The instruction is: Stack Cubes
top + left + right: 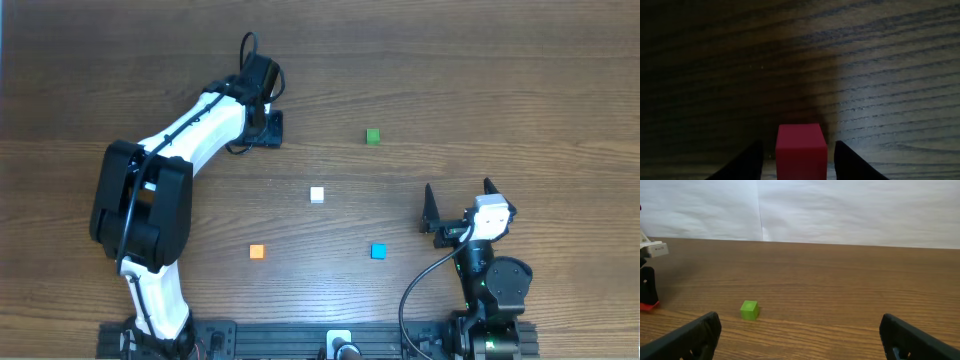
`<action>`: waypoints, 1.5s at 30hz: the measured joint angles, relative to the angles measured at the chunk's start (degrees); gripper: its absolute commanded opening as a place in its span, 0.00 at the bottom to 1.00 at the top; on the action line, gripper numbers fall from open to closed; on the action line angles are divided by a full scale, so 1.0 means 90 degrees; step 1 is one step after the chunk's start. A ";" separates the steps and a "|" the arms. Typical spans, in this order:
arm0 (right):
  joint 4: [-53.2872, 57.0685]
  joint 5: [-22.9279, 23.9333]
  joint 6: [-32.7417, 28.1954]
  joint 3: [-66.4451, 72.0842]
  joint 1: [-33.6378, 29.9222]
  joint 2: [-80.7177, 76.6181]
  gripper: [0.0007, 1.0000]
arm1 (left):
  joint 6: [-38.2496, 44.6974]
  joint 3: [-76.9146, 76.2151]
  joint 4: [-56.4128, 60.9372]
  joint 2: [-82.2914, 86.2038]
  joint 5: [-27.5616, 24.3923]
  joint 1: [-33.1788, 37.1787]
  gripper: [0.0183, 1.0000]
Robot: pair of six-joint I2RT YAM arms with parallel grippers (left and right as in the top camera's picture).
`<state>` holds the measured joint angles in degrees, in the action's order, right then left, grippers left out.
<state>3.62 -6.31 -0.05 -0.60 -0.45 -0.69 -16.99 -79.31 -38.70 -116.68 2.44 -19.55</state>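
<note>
1. Top view. The left hand [268, 128] is found low over the far part of the table [560, 60]. It is well apart from the green cube [373, 136], white cube [317, 195], orange cube [257, 252] and blue cube [378, 251]. These lie singly, and no stack is yet formed. The right hand [458, 190] is held near its base with fingers spread, grasping nothing.

2. Left wrist view. A red cube [800, 152] is seen resting on the table between the left hand's fingers. The fingers stand apart with a gap showing at each side, so the cube is straddled, not clamped. Risk is judged as follows: if one finger meets the cube first, it may be pushed or twisted aside. A shallow grip may let it slip on lifting.

3. Right wrist view. The green cube is seen far ahead of the spread fingers. The cubes are small, so an off-centre placement is judged likely to topple a stack. A finger brushing on release could do the same.

4. Right wrist view, surroundings. The table is brown wood grain, flat and apparently smooth, so sliding is to be expected. A plain white backdrop with one vertical seam is noted behind its far edge.
</note>
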 measured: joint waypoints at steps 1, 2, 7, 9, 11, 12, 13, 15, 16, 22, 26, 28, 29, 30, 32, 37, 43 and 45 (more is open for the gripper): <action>0.0000 -0.0002 0.0000 0.0000 0.0000 0.0000 0.99 | 0.0000 0.0000 0.0000 -0.0002 0.0000 0.0000 0.43; 0.0000 0.0000 0.0002 0.0000 0.0000 0.0000 0.99 | 0.0000 0.0000 -0.0002 -0.0002 0.0002 0.0000 0.42; 0.0000 0.0000 0.0000 0.0000 0.0000 0.0000 0.99 | 0.0002 0.0000 0.0032 -0.0007 0.0000 0.0000 0.34; 0.0000 -0.0002 -0.0002 0.0000 0.0000 0.0000 0.99 | 0.0005 0.0000 0.0039 -0.0010 0.0002 0.0000 0.31; 0.0000 0.0000 0.0000 0.0000 0.0000 0.0000 0.99 | 0.0002 0.0000 0.0039 -0.0015 0.0002 0.0000 0.25; 0.0000 -0.0002 0.0000 0.0000 0.0000 0.0000 0.99 | 0.0002 0.0000 0.0039 -0.0022 0.0002 0.0000 0.24; 0.0000 -0.0002 0.0002 0.0000 0.0000 0.0000 0.99 | -0.0012 0.0000 0.0044 -0.0027 0.0005 0.0000 0.22; 0.0000 0.0000 0.0000 0.0000 0.0000 0.0000 0.99 | -0.0002 0.0000 0.0044 -0.0027 0.0005 0.0000 0.20; 0.0000 0.0000 0.0002 0.0000 0.0000 0.0000 0.99 | -0.0002 0.0000 0.0044 -0.0027 0.0005 0.0000 0.19; 0.0000 0.0000 0.0000 0.0000 0.0000 0.0000 0.99 | -0.0053 -0.0012 -0.0053 -0.0027 -0.0010 0.0000 0.02; 0.0000 0.0000 -0.0002 0.0000 0.0000 0.0000 0.99 | -0.0221 -0.0022 -0.0571 0.0124 -0.0136 0.0000 0.02; 0.0000 -0.0002 -0.0002 0.0000 0.0000 0.0000 0.99 | -0.0267 -0.0022 -0.0874 0.0357 -0.0226 -0.0022 0.02; 0.0000 0.0000 -0.0002 0.0000 0.0000 0.0000 0.99 | -0.0294 -0.0022 -0.1049 0.0537 -0.0257 -0.0044 0.02; 0.0000 -0.0002 0.0000 0.0000 0.0000 0.0000 0.99 | -0.0328 -0.0022 -0.1241 0.0777 -0.0282 -0.0087 0.02; 0.0000 0.0000 0.0002 0.0000 0.0000 0.0000 0.99 | -0.0391 -0.0022 -0.1430 0.1256 -0.0308 -0.0228 0.02; 0.0000 0.0000 -0.0005 0.0000 0.0000 0.0000 0.99 | -0.0967 -0.0024 -0.1702 0.2436 -0.0151 -0.1035 0.02; 0.0000 0.0000 -0.0002 0.0000 0.0000 0.0000 0.99 | -0.2183 0.0250 -0.1552 0.2642 0.0338 -0.2608 0.02; 0.0000 0.0000 0.0002 0.0000 0.0000 0.0000 0.99 | -0.2399 0.0357 -0.1447 0.2599 0.0415 -0.2883 0.02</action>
<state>3.62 -6.31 -0.03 -0.60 -0.45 -0.69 -38.59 -76.09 -51.72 -93.30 6.17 -45.50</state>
